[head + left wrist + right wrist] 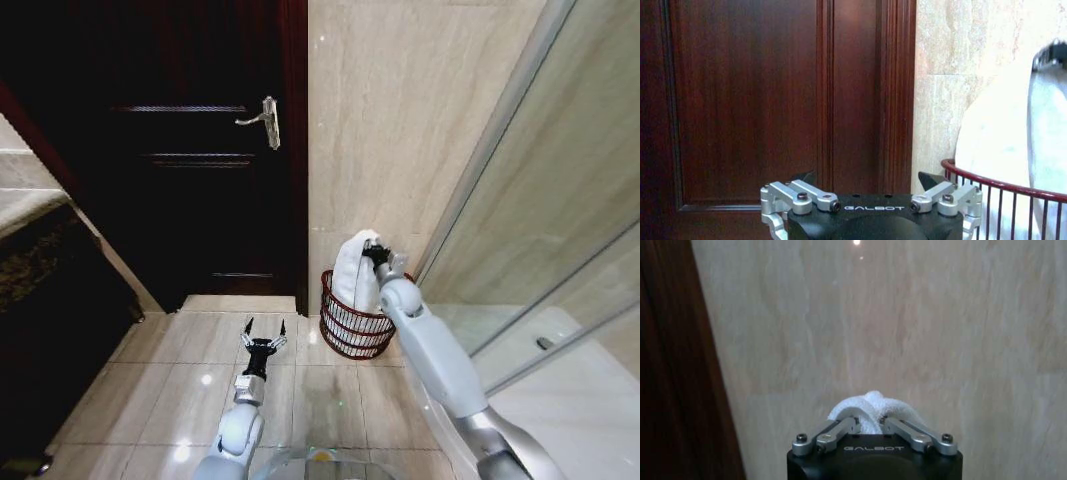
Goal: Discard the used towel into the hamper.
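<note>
The hamper [352,335] is a round reddish-brown slatted basket on the floor against the beige wall, right of the dark door. A white towel [355,272] hangs down into it from my right gripper [375,252], which is shut on the towel's top well above the rim. In the right wrist view the towel [870,405] bunches between the fingers [840,430]. My left gripper [262,332] is low over the floor tiles, left of the hamper, open and holding nothing. The left wrist view shows the hamper's rim [1000,186] and the towel [1000,135].
The dark wooden door [190,150] with a metal handle [265,120] stands at the left. A glass shower screen [540,230] runs along the right. A dark counter [50,300] fills the left side. Glossy floor tiles [190,390] lie in front.
</note>
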`<state>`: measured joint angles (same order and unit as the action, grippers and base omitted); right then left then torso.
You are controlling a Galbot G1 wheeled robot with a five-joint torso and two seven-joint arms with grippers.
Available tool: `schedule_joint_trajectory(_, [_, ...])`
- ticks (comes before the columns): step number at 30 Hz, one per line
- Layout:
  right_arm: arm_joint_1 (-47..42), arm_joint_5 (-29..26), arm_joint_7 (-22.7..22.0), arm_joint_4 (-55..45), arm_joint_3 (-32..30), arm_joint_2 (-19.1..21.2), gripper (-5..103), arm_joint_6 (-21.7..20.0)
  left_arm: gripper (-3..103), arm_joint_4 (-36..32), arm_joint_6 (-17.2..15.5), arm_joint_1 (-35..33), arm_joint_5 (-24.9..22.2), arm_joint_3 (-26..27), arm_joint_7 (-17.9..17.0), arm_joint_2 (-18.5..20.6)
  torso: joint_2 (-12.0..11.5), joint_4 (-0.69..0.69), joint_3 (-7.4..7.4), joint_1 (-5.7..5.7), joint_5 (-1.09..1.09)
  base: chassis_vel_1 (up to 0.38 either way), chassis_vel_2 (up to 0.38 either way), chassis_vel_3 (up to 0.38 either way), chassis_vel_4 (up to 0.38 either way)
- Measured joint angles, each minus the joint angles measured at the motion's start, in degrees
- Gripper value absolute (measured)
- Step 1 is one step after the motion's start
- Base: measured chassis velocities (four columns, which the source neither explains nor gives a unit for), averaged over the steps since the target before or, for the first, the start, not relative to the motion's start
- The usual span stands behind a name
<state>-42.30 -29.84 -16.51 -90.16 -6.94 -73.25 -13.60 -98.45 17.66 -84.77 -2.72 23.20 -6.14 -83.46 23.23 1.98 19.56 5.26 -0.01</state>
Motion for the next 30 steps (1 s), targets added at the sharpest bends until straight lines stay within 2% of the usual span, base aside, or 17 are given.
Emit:
schedule_joint_trajectory(5, [-2.81, 0.17, 0.37, 0.12, 0.25, -0.7, 6, -0.44, 100, 0.08, 0.02, 0.08, -0.44, 0.05, 0.01, 0.19, 0.0, -0.01, 0.0, 0.0, 0.0, 0.0, 0.0, 0.0, 0.0])
schedule_joint_trajectory(9, [-5.85, -2.04, -1.1, -1.42, 0.66, -0.18, 6, -4.77, 100, 0.11, 0.03, -0.22, -0.67, 0.35, 0.18, 0.36, 0.0, -0.01, 0.0, 0.0, 0.01, 0.0, 0.0, 0.0, 0.0])
schedule_joint_trajectory(10, [-5.85, -2.04, -1.1, -1.42, 0.66, -0.18, 6, -4.77, 100, 0.11, 0.03, -0.22, -0.67, 0.35, 0.18, 0.36, 0.0, -0.01, 0.0, 0.0, 0.01, 0.0, 0.0, 0.0, 0.0])
schedule_joint_trajectory(13, [-6.32, -7.83, -6.35, -3.49, 2.3, 1.58, 6, -8.48, 100, 0.05, -0.05, -0.39, -0.85, 0.48, 0.33, 0.49, 0.0, -0.01, 0.0, 0.0, 0.01, 0.0, 0.0, 0.0, 0.0])
schedule_joint_trajectory(14, [-6.32, -7.83, -6.35, -3.49, 2.3, 1.58, 6, -8.48, 100, 0.05, -0.05, -0.39, -0.85, 0.48, 0.33, 0.49, 0.0, -0.01, 0.0, 0.0, 0.01, 0.0, 0.0, 0.0, 0.0])
schedule_joint_trajectory(16, [-5.47, -15.87, -11.51, -5.62, 4.04, 3.78, 6, -13.51, 100, -0.22, -0.29, -0.33, -1.0, 0.67, 0.65, 0.57, 0.0, -0.01, 0.0, 0.0, 0.02, 0.0, 0.0, 0.0, 0.0])
schedule_joint_trajectory(17, [-5.47, -15.87, -11.51, -5.62, 4.04, 3.78, 6, -13.51, 100, -0.22, -0.29, -0.33, -1.0, 0.67, 0.65, 0.57, 0.0, -0.01, 0.0, 0.0, 0.02, 0.0, 0.0, 0.0, 0.0])
schedule_joint_trajectory(19, [-4.0, -24.09, -15.04, -7.52, 4.61, 5.9, 6, -18.74, 100, -0.58, -0.6, -0.23, -1.39, 0.86, 0.86, 0.71, 0.01, -0.01, 0.0, 0.0, 0.0, 0.0, 0.0, 0.0, 0.0])
schedule_joint_trajectory(21, [-2.57, -29.53, -17.24, -8.54, 4.64, 7.33, 6, -22.59, 100, -0.66, -0.79, -0.16, -1.63, 0.98, 0.94, 0.86, 0.0, -0.01, 0.0, 0.0, 0.01, 0.0, 0.0, 0.0, 0.0])
schedule_joint_trajectory(25, [-1.34, -32.43, -18.35, -8.79, 4.7, 8.31, 6, -25.1, 100, -0.68, -1.01, -0.18, -1.81, 1.05, 1.0, 0.93, 0.0, -0.01, 0.0, 0.0, 0.01, 0.0, 0.0, 0.0, 0.0])
schedule_joint_trajectory(29, [1.01, -38.97, -20.62, -8.33, 5.98, 9.83, 6, -28.25, 100, -0.69, -1.34, -0.19, -2.02, 1.04, 1.24, 0.88, 0.0, -0.01, 0.0, 0.0, 0.01, 0.0, 0.0, 0.0, 0.0])
schedule_joint_trajectory(30, [1.01, -38.97, -20.62, -8.33, 5.98, 9.83, 6, -28.25, 100, -0.69, -1.34, -0.19, -2.02, 1.04, 1.24, 0.88, 0.0, -0.01, 0.0, 0.0, 0.01, 0.0, 0.0, 0.0, 0.0])
